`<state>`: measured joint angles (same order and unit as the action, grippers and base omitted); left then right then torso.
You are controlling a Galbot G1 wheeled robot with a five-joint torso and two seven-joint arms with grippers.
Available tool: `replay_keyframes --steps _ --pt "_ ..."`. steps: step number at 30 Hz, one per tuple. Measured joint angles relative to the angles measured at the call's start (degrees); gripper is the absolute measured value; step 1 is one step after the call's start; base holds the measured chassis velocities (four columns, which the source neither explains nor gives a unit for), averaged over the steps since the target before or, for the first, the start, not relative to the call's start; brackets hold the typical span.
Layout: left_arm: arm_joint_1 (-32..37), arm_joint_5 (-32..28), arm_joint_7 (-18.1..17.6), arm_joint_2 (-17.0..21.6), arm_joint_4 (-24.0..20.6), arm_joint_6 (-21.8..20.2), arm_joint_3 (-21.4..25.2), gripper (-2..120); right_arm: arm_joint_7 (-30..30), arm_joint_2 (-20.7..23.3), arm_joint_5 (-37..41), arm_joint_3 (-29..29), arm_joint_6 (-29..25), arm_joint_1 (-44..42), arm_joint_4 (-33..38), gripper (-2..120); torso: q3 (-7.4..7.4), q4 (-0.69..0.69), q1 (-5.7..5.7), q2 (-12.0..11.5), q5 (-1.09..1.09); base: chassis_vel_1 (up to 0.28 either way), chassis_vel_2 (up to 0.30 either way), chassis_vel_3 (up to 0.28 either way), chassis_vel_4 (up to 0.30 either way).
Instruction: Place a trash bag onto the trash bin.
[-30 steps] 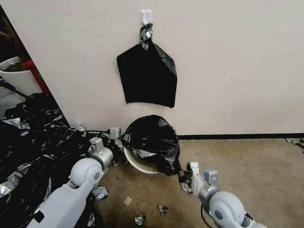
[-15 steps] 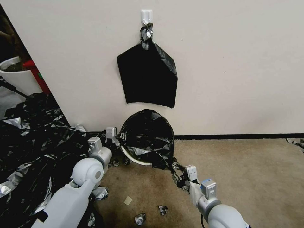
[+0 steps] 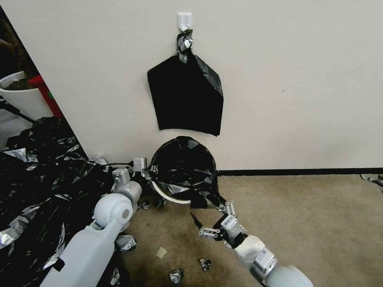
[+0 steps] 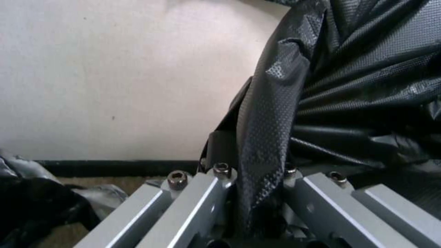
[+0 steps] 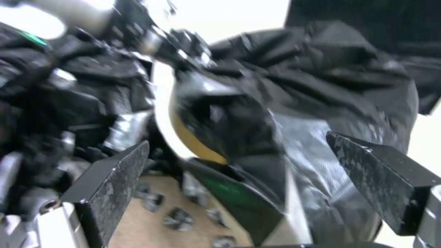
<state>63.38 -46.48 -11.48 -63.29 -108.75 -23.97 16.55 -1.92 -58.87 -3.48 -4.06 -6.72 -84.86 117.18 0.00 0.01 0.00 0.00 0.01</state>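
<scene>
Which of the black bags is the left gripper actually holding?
The trash bag draped over the trash bin, pinched by the left gripper; not the hook-hung sheaf or floor heap.

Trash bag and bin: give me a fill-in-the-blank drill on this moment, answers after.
1. The left gripper is ___ on the trash bag.
2. The right gripper hangs ___ over the carpet.
3. The trash bin stands against the ___.
4. A black sheaf hangs from a white ___.

Answers: shut, open, wall, hook

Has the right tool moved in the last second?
Yes. The right tool has let go of the trash bag, opened, and moved up and to the left.
</scene>
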Motion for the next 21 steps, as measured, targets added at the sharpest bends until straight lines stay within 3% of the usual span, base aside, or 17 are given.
replay_keyframes --steps 8,10,11,21 --pt "0.93 -1.04 -0.51 0.26 -2.44 -0.85 0.62 3 2.77 -0.94 -1.72 0.67 1.13 0.79 -1.76 78 0.0 0.0 0.0 0.0 -0.01 0.0 0.0 0.0 0.0" --pt "1.25 -1.24 -0.67 0.33 -2.88 -0.97 0.86 3 2.91 -0.99 -1.73 1.07 0.44 0.7 -1.76 64 0.0 0.0 0.0 0.0 -0.01 0.0 0.0 0.0 0.0" --pt "1.25 -1.24 -0.67 0.33 -2.88 -0.97 0.86 3 2.91 -0.99 -1.73 1.07 0.44 0.7 -1.76 64 0.0 0.0 0.0 0.0 -0.01 0.0 0.0 0.0 0.0" --pt "1.87 -1.87 -1.43 0.5 -3.1 -0.99 1.37 3 2.51 -1.89 -0.93 3.31 -4.9 0.65 -3.0 28 0.0 -0.01 0.0 0.0 -0.01 0.0 0.0 0.0 0.0"
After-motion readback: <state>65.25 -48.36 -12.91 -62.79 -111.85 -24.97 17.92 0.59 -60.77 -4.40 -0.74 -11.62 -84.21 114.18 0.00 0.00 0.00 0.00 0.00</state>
